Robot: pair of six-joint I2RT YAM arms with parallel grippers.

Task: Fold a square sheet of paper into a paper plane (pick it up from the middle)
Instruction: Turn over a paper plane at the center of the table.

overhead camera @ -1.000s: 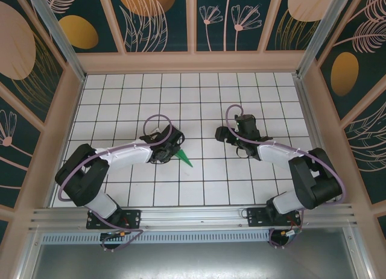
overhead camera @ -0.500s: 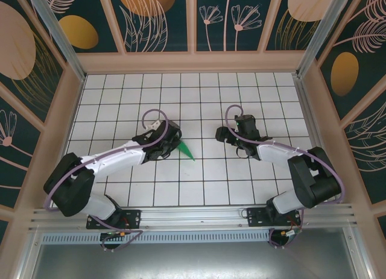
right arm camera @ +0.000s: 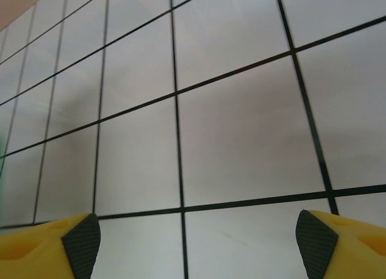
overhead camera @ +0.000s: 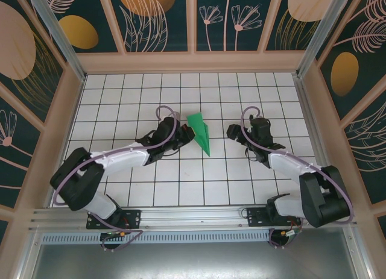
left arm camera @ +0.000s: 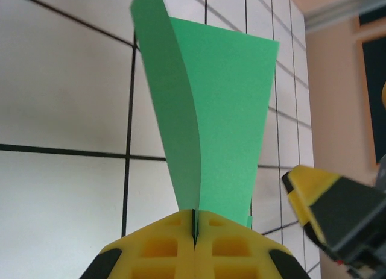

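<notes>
Closest to the left wrist camera, the left gripper (left arm camera: 194,229) is clenched. Its two yellow fingers (left arm camera: 157,249) meet along a thin seam, and the bright-green paper plane (left arm camera: 224,104) is pinched in that seam. Right at the fingertips the green paper is narrow, and it broadens the farther it runs from them. To the left of the seam one layer stands on edge and curves; to the right a flat panel spreads wide. Just off to the right of these closed fingers, near the paper but not touching it, sits one yellow, black-padded finger (left arm camera: 310,191) of the right gripper (overhead camera: 231,133). Beyond the paper lies the white grid table (left arm camera: 60,80). In the right wrist view the right gripper's own fingertips (right arm camera: 78,237) sit far apart at the two lower corners, released, with white tiles showing in the gap between them and stretching away ahead. From above, the left gripper (overhead camera: 185,136) holds the plane (overhead camera: 200,132) by its left side, about midway along its length. The plane's sharp tip points toward the arm bases and its broad end points away from them. The right gripper faces it from the other side, near, with a strip of white tile between its fingers and the green. The plane hangs above the tiles.
</notes>
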